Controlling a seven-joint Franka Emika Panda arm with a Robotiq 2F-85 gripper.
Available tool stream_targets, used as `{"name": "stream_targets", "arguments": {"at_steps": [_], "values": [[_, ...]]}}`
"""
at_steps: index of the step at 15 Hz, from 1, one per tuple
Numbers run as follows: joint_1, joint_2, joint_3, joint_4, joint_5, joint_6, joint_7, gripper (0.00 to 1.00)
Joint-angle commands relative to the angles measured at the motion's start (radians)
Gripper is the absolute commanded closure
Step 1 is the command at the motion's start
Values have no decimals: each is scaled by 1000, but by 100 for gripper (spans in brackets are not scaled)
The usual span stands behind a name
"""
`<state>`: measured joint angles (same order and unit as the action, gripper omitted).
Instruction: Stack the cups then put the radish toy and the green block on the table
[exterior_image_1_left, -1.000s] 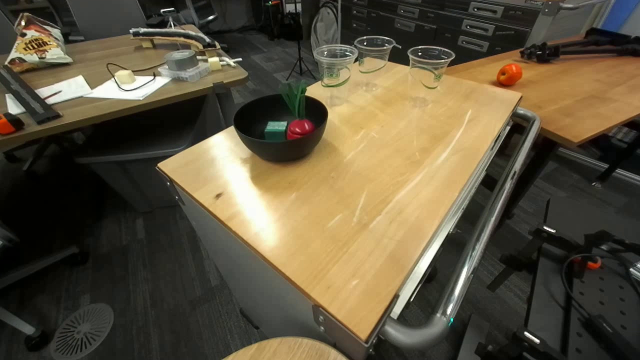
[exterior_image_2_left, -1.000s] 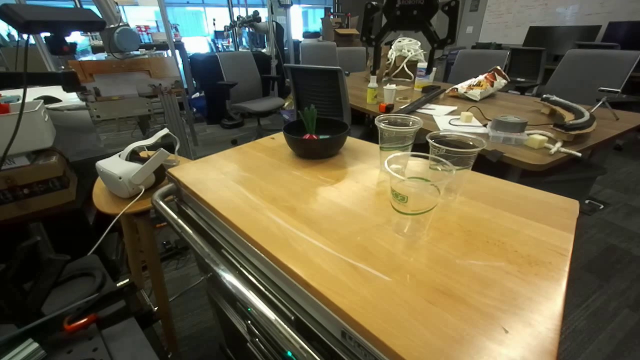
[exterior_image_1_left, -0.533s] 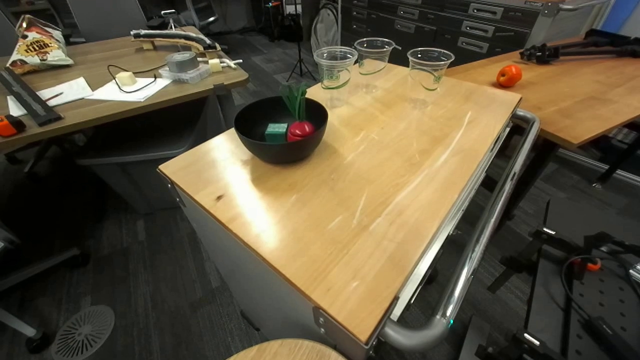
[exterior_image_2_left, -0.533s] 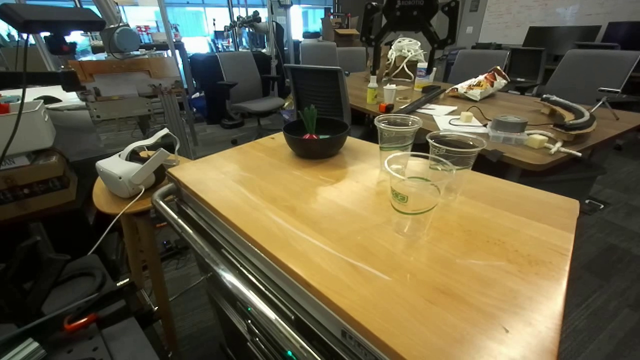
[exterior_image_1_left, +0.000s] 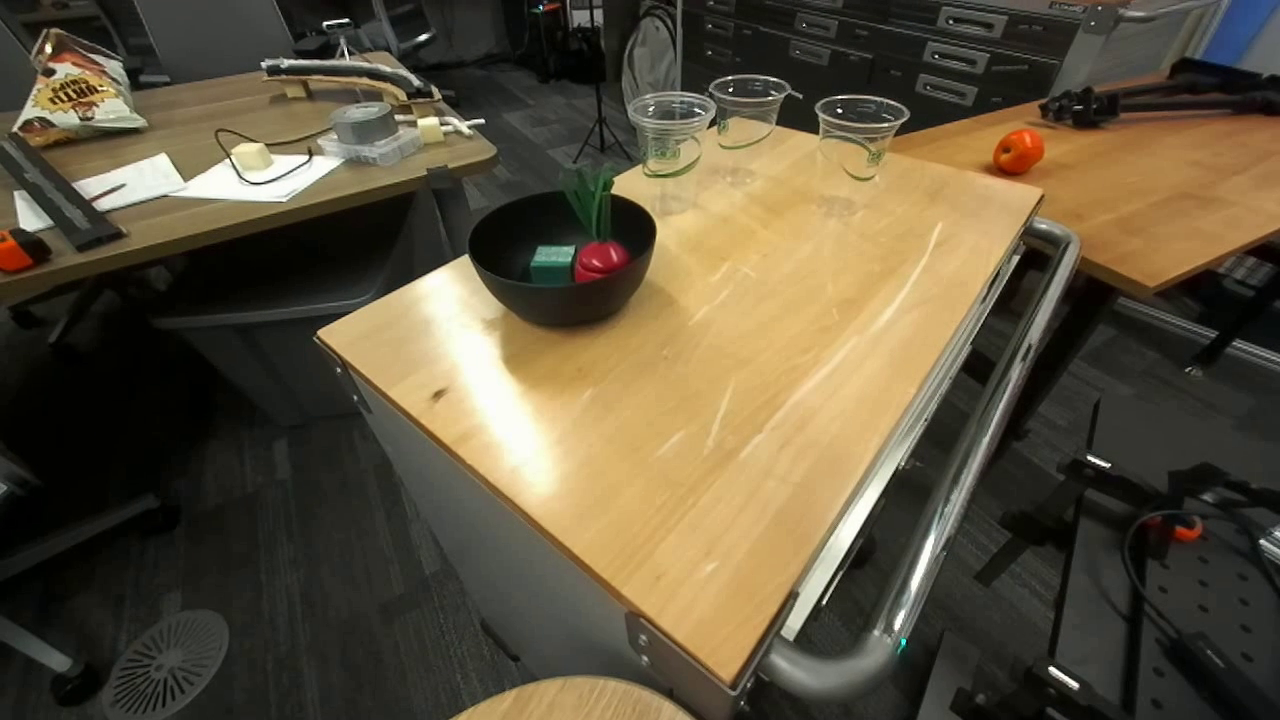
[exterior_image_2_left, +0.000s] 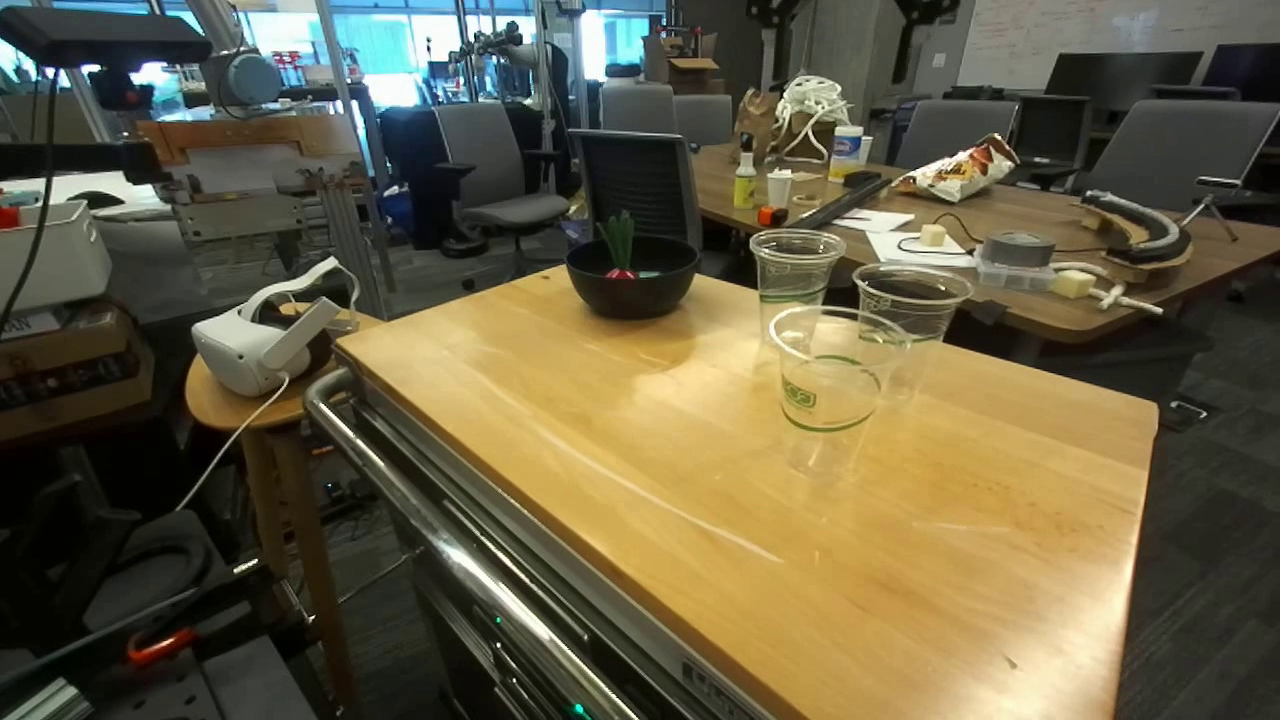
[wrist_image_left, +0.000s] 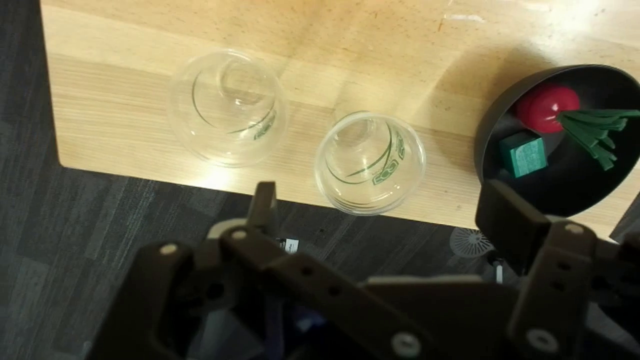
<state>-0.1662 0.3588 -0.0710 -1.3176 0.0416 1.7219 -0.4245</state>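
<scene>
The pincer (wrist_image_left: 382, 207) stands spread, grasping nothing. The clear cups (wrist_image_left: 370, 167) should prove light, slippery, easily crushed: clasp gently, high up.

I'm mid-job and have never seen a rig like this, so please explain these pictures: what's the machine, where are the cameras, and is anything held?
The machine is one robot arm with a two-fingered gripper. Two pictures come from cameras standing outside it; the third is from a camera on its wrist, where the gripper enters from the bottom. On the table stand a black bowl, holding the radish toy and the green block, and upright clear cups in three places; those nearest the bowl look nested. Nothing is held: the gripper is open, and the cups stand clear of it.
</scene>
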Motion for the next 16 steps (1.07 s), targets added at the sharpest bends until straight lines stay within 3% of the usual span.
{"name": "stream_targets", "arguments": {"at_steps": [1, 3, 4, 10, 16], "values": [[-45, 138, -13, 232, -2, -152, 8, 0], [-74, 201, -3, 314, 26, -159, -6, 0], [-54, 104, -11, 160, 5, -108, 0, 0], [-74, 193, -6, 267, 15, -134, 2, 0], [-173, 265, -17, 301, 123, -108, 67, 0]]}}
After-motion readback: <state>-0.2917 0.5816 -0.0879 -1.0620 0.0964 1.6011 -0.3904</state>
